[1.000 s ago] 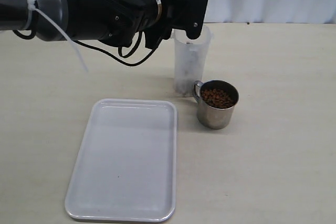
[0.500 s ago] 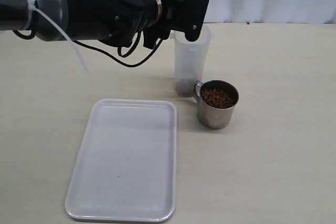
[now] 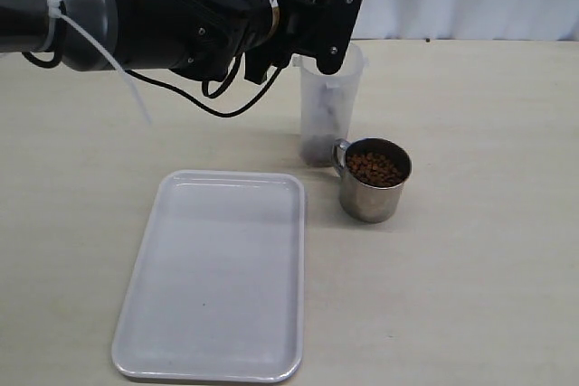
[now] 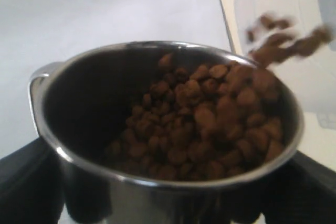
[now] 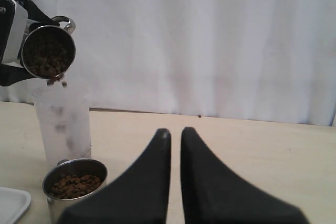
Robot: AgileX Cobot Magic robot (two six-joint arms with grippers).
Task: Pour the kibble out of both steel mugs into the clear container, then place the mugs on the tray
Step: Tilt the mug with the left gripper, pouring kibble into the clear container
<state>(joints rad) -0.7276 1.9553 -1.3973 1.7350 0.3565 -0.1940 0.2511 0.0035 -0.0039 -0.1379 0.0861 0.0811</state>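
My left gripper [image 3: 331,17] is shut on one steel mug [image 4: 157,182], which it holds tilted over the mouth of the clear container [image 3: 329,101]. Kibble [image 4: 210,119] slides to that mug's lip, and pellets [image 5: 56,82] drop into the container. A dark layer of kibble [image 3: 317,146] lies at the container's bottom. The other steel mug [image 3: 373,183] stands upright on the table against the container's right side, full of kibble [image 3: 374,168]. In front and to the left lies the white tray [image 3: 217,273] with nothing on it. My right gripper [image 5: 175,132] is shut and holds nothing, well apart from both mugs.
A pale table [image 3: 488,268] carries everything, and a white curtain [image 5: 210,40] hangs behind it. The left arm with its black cable [image 3: 181,97] reaches in above the table's far left. Bare tabletop lies to the right of the standing mug.
The left gripper has tipped the held mug slightly further over the container. The kibble layer at the container's bottom has grown. The right gripper, standing mug and tray have not moved.
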